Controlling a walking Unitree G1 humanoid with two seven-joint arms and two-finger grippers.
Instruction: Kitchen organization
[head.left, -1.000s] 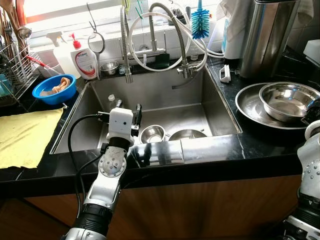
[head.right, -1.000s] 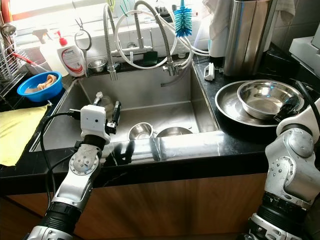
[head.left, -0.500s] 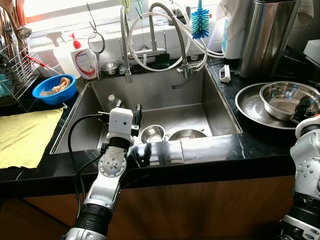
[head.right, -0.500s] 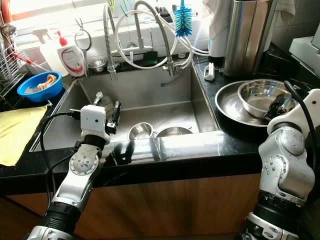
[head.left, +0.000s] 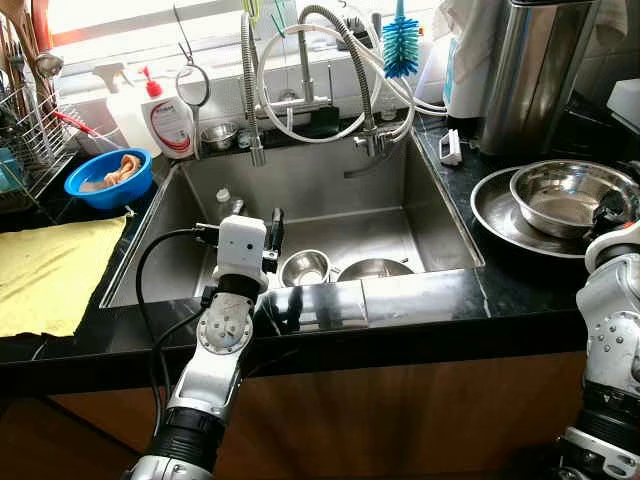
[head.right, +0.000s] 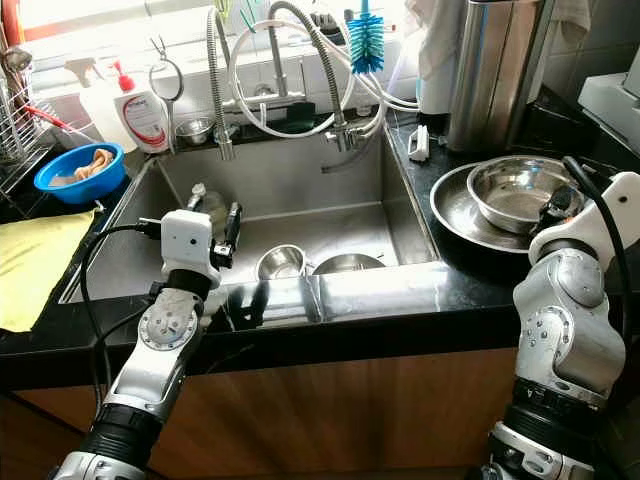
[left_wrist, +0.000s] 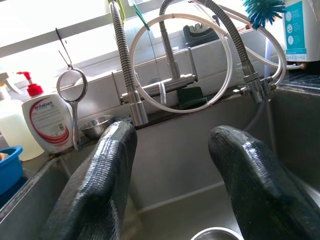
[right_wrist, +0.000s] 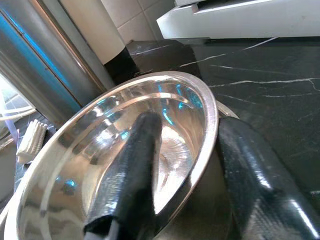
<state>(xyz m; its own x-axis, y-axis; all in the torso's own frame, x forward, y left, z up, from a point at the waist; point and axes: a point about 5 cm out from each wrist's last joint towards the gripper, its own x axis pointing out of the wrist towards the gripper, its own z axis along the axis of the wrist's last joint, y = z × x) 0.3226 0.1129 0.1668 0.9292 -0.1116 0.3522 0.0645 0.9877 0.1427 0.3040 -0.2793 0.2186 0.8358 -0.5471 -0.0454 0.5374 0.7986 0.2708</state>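
Note:
A steel bowl (head.left: 560, 195) rests in a wide steel pan (head.left: 497, 215) on the black counter right of the sink (head.left: 300, 185). My right gripper (head.right: 560, 200) straddles the bowl's near rim, one finger (right_wrist: 132, 165) inside and the other outside, still open. The bowl looks slightly tilted. Two small steel bowls (head.left: 305, 266) (head.left: 372, 268) lie in the sink's front part. Above the sink's left front my left gripper (head.left: 257, 215) hovers open with nothing between its fingers (left_wrist: 100, 190).
Coiled faucet hoses (head.left: 330, 90) hang over the sink's back. A tall steel canister (head.left: 535, 75) stands behind the pan. On the left are a blue bowl (head.left: 108, 178), a soap bottle (head.left: 168, 118), a dish rack (head.left: 25, 140) and a yellow cloth (head.left: 50, 270).
My right gripper has moved a little at the steel bowl's rim; the bowl has shifted slightly left and back. The left arm has not moved.

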